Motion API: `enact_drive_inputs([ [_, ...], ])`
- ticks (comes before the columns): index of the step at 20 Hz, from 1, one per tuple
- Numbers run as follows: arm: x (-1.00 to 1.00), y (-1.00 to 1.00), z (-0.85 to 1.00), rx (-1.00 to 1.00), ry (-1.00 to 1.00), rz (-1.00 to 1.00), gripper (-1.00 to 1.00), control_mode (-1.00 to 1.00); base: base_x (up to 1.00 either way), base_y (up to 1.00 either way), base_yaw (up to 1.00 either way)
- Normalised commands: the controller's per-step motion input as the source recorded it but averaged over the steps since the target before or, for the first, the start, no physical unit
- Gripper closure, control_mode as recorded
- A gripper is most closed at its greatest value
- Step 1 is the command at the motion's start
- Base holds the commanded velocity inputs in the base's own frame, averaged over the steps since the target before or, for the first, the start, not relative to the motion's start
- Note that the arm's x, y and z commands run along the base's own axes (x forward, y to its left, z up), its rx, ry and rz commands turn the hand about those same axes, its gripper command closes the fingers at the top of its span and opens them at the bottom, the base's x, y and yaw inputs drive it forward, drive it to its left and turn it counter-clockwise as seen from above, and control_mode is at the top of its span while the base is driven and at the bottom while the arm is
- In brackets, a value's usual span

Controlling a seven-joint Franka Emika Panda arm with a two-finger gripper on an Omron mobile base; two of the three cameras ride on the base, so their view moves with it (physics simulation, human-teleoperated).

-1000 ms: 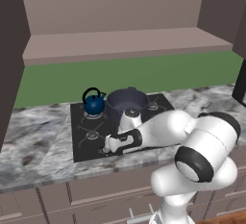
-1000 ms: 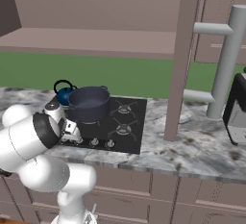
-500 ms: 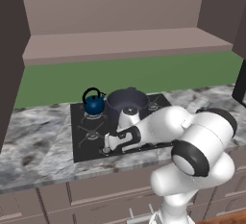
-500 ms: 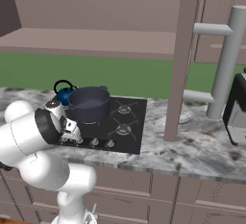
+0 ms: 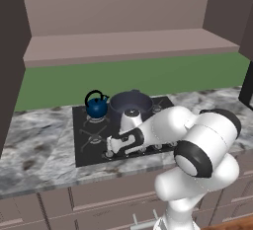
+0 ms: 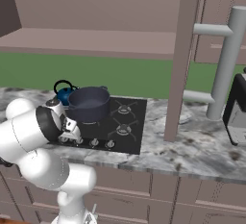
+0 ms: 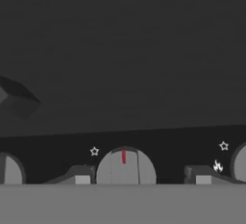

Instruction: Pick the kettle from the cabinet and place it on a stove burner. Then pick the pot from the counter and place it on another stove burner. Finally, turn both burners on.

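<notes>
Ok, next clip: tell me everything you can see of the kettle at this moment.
The kettle is small, round and glossy dark blue, with a black looped handle arching over its top. It stands upright on a rear left burner of the black cooktop, right beside the pot, which is much wider. From the right base view it sits partly behind the pot. Whether the two touch cannot be told. The gripper is low at the front knobs, away from it.

We find the blue kettle (image 5: 96, 107) upright on a rear burner, just beside the dark pot (image 5: 130, 105) on the neighbouring burner.
</notes>
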Motion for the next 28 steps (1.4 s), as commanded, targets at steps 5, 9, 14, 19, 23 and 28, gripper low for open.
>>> enact_drive_inputs([
  [5,-0.19,0.05,-0.16,0.0,-0.07,0.0,1.0,-1.0,0.0,0.0,0.0],
  [9,-0.12,0.2,-0.12,0.0,-0.05,0.0,1.0,-1.0,0.0,0.0,0.0],
  [14,-0.02,-0.03,-0.02,0.0,0.0,0.0,1.0,-1.0,0.0,0.0,0.0],
  [19,0.0,0.0,-0.2,0.0,-0.05,0.07,1.0,-1.0,0.0,0.0,0.0],
  [23,0.0,0.0,-0.23,0.0,-0.08,0.12,1.0,-1.0,0.0,0.0,0.0],
  [28,0.0,0.01,-0.21,0.0,-0.04,0.16,1.0,-1.0,0.0,0.0,0.0],
])
